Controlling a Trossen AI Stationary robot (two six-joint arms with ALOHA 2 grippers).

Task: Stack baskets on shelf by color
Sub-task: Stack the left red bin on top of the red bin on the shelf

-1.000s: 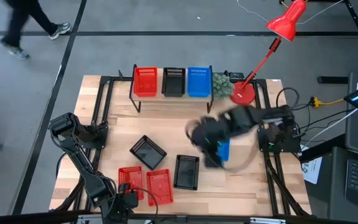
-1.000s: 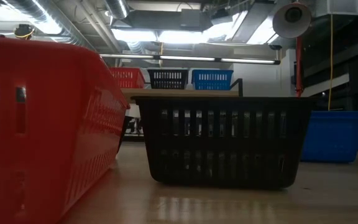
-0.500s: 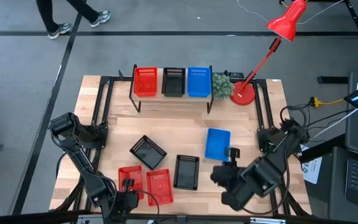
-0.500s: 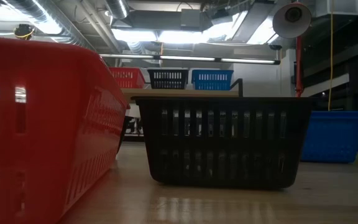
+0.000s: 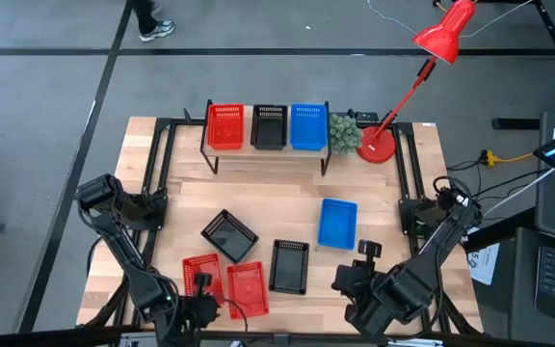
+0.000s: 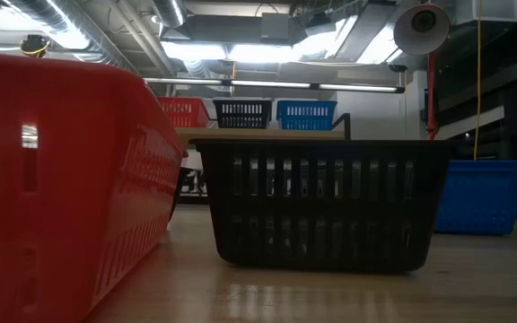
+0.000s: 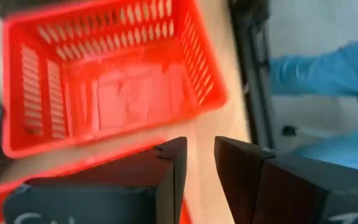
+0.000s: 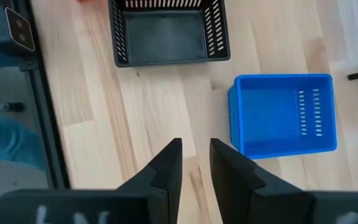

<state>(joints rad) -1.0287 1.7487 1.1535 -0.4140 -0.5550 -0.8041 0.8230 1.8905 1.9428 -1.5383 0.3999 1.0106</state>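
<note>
Both grippers are hanging empty, jaws slightly parted. Ahead of the right gripper point(image 8: 195, 163) a blue basket point(image 8: 283, 115) and a black basket point(image 8: 165, 31) are sitting on the desk point(image 8: 154, 106). A red basket point(image 7: 110, 78) is lying just beyond the left gripper point(image 7: 199, 163).

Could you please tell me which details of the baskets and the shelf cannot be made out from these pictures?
- High view: whether each basket on the shelf is single or a nested stack; seen from straight above.
- Low view: the table's left part, hidden by the near red basket; the black basket covers the shelf's legs.
- Left wrist view: a second red basket, cut off by the left gripper.
- Right wrist view: the far black basket, cut by the edge.
</note>
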